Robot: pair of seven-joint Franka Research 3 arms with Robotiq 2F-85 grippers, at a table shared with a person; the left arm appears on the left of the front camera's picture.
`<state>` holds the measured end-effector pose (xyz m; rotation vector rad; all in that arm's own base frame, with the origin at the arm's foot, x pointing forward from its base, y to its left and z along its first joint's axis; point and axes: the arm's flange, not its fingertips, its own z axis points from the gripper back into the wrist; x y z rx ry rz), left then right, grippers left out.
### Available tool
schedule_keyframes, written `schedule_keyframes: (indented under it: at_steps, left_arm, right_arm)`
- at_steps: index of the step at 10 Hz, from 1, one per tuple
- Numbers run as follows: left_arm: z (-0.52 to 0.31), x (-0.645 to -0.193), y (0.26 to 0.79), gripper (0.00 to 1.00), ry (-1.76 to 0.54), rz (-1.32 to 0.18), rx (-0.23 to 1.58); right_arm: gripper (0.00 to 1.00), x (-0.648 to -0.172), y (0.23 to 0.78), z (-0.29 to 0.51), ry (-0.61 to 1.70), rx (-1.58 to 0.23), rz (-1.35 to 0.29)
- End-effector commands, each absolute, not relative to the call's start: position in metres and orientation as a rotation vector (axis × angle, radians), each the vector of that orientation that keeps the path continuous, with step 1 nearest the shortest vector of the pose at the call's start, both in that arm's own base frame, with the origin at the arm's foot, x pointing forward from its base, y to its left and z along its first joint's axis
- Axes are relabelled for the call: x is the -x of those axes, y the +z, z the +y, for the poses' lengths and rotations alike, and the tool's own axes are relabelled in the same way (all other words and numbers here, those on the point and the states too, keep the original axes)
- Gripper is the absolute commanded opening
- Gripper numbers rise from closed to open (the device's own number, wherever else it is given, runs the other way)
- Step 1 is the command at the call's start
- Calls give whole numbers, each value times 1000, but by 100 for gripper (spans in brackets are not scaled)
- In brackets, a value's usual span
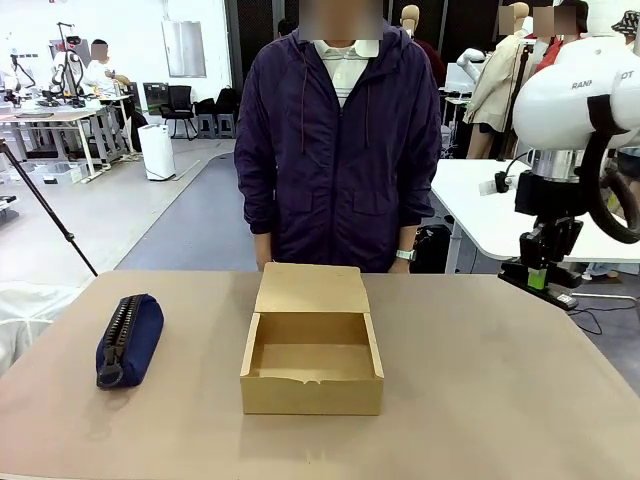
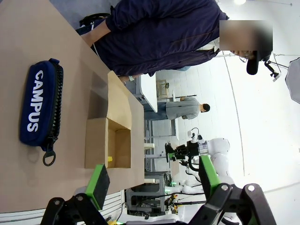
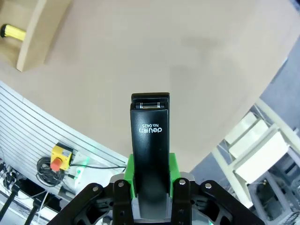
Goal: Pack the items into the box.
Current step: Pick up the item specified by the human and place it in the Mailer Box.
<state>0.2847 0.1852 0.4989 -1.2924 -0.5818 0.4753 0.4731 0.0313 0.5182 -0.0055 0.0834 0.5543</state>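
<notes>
Stapler (image 3: 150, 150): clamped lengthwise in right gripper (image 3: 150, 165), aloft, ready for packing.
Box (image 1: 311, 392): lid back, yellow knife (image 3: 13, 32) seemingly inside.
Left gripper (image 2: 153, 178): spread wide, empty.

Navy zippered pouch (image 1: 129, 339) on tan table (image 1: 480, 400), person in purple jacket (image 1: 340, 150) behind

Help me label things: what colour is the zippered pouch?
The pouch is navy with white lettering; clearest in left wrist view.
</notes>
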Motion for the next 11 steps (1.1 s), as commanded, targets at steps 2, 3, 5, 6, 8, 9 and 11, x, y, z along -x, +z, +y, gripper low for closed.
schedule_keyframes:
  at_steps: [2,3,5,6,8,9,11]
  left_arm:
    - [184,-284,501,100,473,-589,1310]
    - [184,-284,501,100,473,-589,1310]
    - [184,-284,501,100,473,-589,1310]
    - [184,-284,501,100,473,-589,1310]
    - [184,-284,501,100,473,-589,1310]
    - [184,-284,501,100,473,-589,1310]
    - [184,-284,501,100,473,-589,1310]
  right_arm:
    - [0,-483,508,35,605,3,84]
    - [0,-475,514,33,565,3,90]
    - [0,-489,504,134,941,5,-42]
    - [0,-490,502,184,1132,-41,-114]
    - [0,-486,491,267,1404,-76,-168]
    - [0,-478,483,309,1509,-58,-222]
    - [0,-473,461,357,1717,-1,-231]
